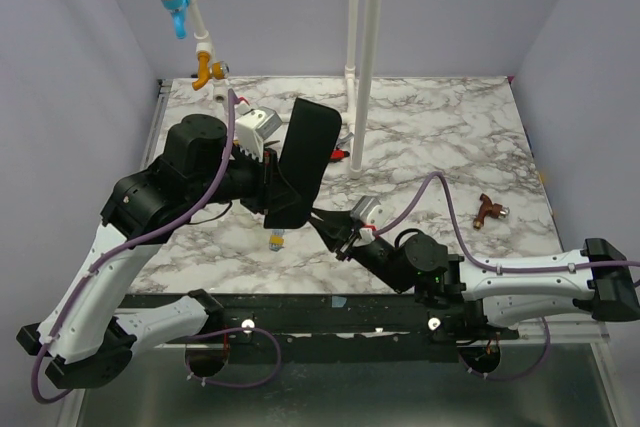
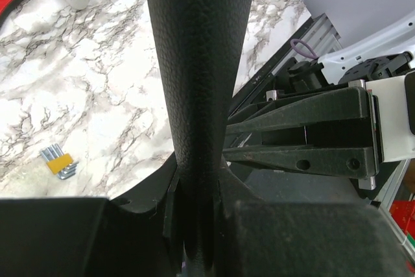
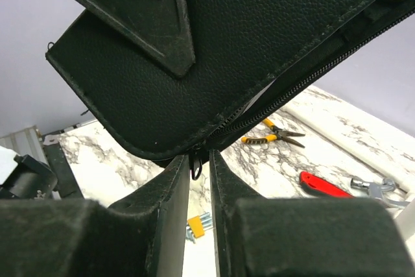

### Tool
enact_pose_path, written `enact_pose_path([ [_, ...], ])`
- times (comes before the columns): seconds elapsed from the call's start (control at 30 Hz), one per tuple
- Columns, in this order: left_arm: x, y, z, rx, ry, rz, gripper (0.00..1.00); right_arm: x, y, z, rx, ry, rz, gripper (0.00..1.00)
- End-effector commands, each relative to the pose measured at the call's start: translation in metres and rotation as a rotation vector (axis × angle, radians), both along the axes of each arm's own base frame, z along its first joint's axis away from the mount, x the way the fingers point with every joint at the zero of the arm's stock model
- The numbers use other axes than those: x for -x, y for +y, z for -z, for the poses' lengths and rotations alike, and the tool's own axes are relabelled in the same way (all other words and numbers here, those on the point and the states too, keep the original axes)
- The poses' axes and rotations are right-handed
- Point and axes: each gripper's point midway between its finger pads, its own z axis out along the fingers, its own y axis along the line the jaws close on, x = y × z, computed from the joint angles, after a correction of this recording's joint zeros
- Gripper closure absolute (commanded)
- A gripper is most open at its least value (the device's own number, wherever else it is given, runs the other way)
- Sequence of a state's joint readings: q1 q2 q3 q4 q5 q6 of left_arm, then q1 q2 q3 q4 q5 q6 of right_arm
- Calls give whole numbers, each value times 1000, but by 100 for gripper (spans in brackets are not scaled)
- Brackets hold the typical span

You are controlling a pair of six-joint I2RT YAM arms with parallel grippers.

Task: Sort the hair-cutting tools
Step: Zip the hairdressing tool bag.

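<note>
Case-opening step, I judge.

Top view: my left gripper (image 1: 272, 185) pinches a black zip case (image 1: 305, 162) upright over the marble table (image 1: 450, 147), gripping it at its nine o'clock edge. My right gripper (image 1: 338, 235) sits at the case's five o'clock corner.

Left wrist view: jaws pressed onto the case from both sides. Hex keys (image 2: 59, 163) lie at eight o'clock on the table.

Right wrist view: zipper pull (image 3: 194, 168) hangs in the narrow slot between my right fingers. Jaws nearly together; can't tell if they bite it yet. Yellow-handled pliers (image 3: 272, 135) and red-handled tool (image 3: 324, 185) lie at three to four o'clock, not for sorting.

Hair-cutting tools: none visible in any view, probably inside the case.

Next: clamp firmly on the pull, then drag it along the zip with the left holding the case steady.
</note>
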State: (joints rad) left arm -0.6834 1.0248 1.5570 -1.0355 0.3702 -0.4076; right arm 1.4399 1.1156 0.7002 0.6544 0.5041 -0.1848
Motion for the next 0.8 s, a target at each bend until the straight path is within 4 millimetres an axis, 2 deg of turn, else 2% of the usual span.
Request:
enact_pose_path([
  [0.0,4,-7,-16,68,-43,28,100,-4,-1,-18,-52,-4,26,82],
  [0.2,4,-5,-16,67,-52,25,100,-4,-2,-15,-34,8,30,99],
  [0.33,5,-3,-15,60,-55,23,100,-8,-6,-8,13,9,60,99],
  [0.5,9,-3,-13,69,-58,37,100,-17,-19,-2,61,-9,131,99],
  [0.77,24,-6,4,96,-24,98,100,-38,-42,-10,114,-100,306,99],
])
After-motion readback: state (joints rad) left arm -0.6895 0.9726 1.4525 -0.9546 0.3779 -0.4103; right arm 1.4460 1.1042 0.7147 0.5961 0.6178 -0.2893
